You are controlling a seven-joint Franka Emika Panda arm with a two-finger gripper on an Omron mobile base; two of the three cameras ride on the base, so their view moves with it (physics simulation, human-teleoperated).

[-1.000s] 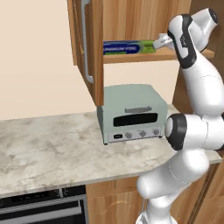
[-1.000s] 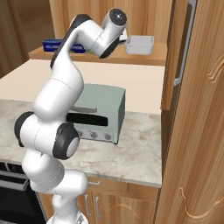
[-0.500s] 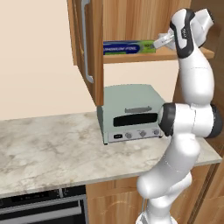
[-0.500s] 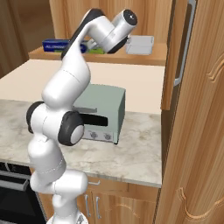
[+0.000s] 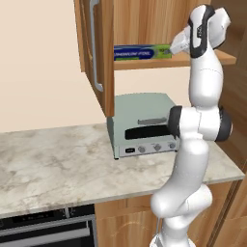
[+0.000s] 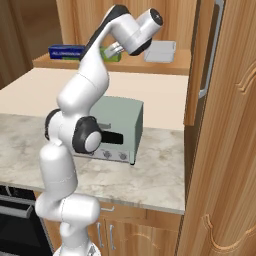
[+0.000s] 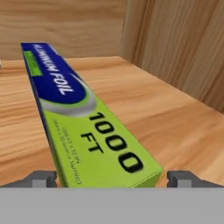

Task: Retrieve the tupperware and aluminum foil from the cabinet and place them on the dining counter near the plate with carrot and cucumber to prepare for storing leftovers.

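Note:
The aluminum foil [image 5: 140,51] lies lengthwise on the plank shelf of the open cabinet [image 5: 205,60], its lime-green end [image 7: 109,148] toward me. My gripper [image 5: 171,48] is at that end and open, one fingertip [image 7: 41,178] on each side of the box, not touching it. From the right, the gripper [image 6: 115,50] hides part of the foil [image 6: 66,50]. The tupperware [image 6: 160,51], pale grey and translucent, sits on the same shelf to the right of the hand. The dining counter is out of view.
The cabinet door [image 5: 103,58] with its grey bar handle [image 5: 95,48] stands open to the left of the shelf. A mint-green toaster oven [image 5: 142,125] sits below on the marbled counter [image 5: 58,164]. A tall wooden cupboard [image 6: 225,150] closes in the right side.
The arm's middle links have swung upright beneath the shelf. The hand has stayed at the green end of the foil box, which has not moved.

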